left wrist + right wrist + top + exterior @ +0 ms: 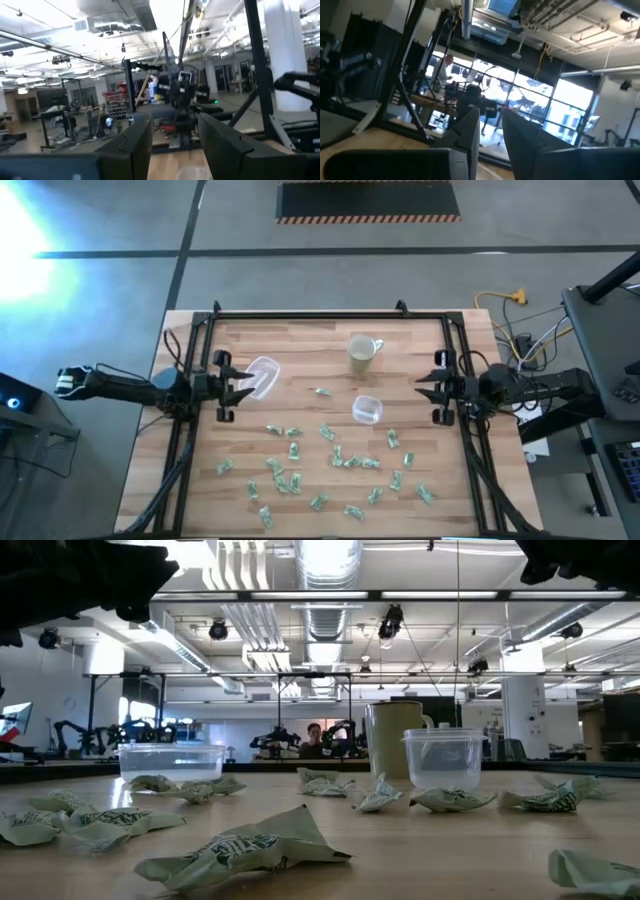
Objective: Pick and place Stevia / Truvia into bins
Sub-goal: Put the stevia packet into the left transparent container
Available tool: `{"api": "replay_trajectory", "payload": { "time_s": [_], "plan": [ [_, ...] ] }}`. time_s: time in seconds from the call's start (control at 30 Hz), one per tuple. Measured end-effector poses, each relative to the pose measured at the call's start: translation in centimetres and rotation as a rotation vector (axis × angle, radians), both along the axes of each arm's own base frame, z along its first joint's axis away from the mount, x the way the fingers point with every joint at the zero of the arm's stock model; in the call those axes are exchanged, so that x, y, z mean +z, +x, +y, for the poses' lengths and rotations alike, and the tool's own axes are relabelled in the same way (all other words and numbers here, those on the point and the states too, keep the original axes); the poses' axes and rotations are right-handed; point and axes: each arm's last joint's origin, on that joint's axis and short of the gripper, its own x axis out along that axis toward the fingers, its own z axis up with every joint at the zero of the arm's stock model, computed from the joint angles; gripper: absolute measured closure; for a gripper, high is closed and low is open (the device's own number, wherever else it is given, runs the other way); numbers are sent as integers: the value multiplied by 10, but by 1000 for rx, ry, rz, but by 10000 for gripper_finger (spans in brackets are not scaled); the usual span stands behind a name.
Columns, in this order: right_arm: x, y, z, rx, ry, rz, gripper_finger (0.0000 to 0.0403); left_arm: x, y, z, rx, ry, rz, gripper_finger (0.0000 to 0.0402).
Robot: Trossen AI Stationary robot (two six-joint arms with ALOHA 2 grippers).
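Wooden table (420,340): packets (330,465) all scattered loose toward 6 o'clock, both bins (262,375) apparently empty, so nothing sorted yet; left gripper (238,385) at 9 and right gripper (425,387) at 3, both released, holding nothing.

Green-and-white packets (340,460) (printed), clear bins (366,409), pale mug (361,352).

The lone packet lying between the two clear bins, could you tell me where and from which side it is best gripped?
Come straight down on the lone packet and pinch across its short width at the middle. It lies flat on the table with bare wood all round, so nothing blocks a top approach. The left gripper, open beside the wider bin, looks a little nearer.
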Motion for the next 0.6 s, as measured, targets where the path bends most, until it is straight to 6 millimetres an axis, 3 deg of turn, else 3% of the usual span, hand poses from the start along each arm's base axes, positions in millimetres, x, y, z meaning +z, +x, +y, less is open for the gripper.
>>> {"api": "replay_trajectory", "payload": {
  "time_s": [0.23,0.4,0.6],
  "plan": [
    [13,7,1,2,1,136,330,24,14,-3,-68,-39,182,259],
    [17,16,1,12,41,327,330,42,48,-20,-138,-33,384,259],
    [14,28,3,11,90,506,330,29,87,-45,30,78,678,259]
  ]
}}
